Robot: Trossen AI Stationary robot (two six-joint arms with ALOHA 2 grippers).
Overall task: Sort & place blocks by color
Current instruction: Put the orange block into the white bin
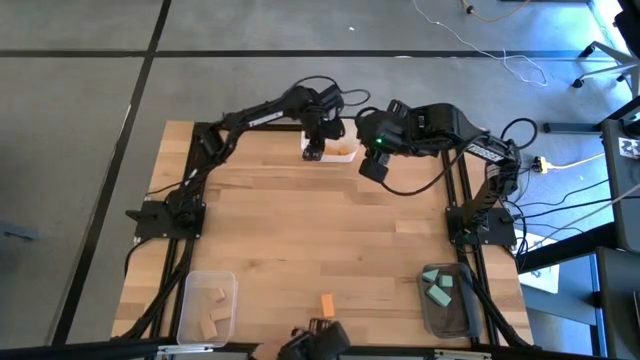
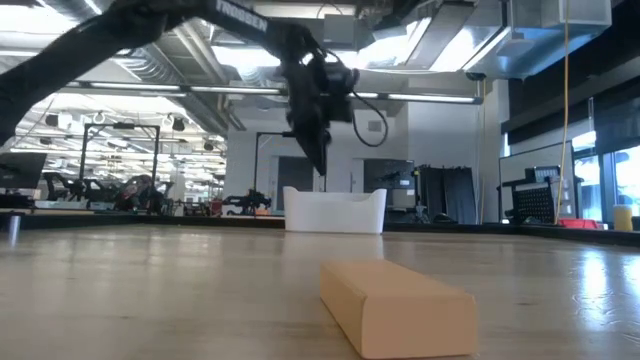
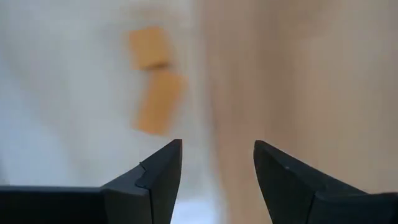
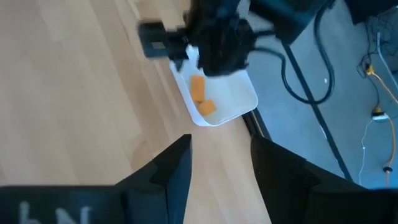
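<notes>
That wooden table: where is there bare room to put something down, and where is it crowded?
The middle is bare wood, between the white bin at the far edge and the orange block near the front edge. The front strip between the bin of tan blocks and the bin of teal blocks is mostly open. Crowded: the far edge, where left gripper and right gripper hover.

Overhead view of a wooden table (image 1: 330, 230). At top centre, the left gripper (image 1: 315, 150) hangs over a white bin (image 1: 330, 148) holding orange blocks (image 1: 343, 153), the right gripper (image 1: 373, 166) just beside it. Along the bottom: tan blocks (image 1: 213, 312) in a clear bin (image 1: 190, 290) at left, one orange block (image 1: 327, 304) at centre, teal blocks (image 1: 438, 284) in a bin (image 1: 432, 318) at right.
</notes>
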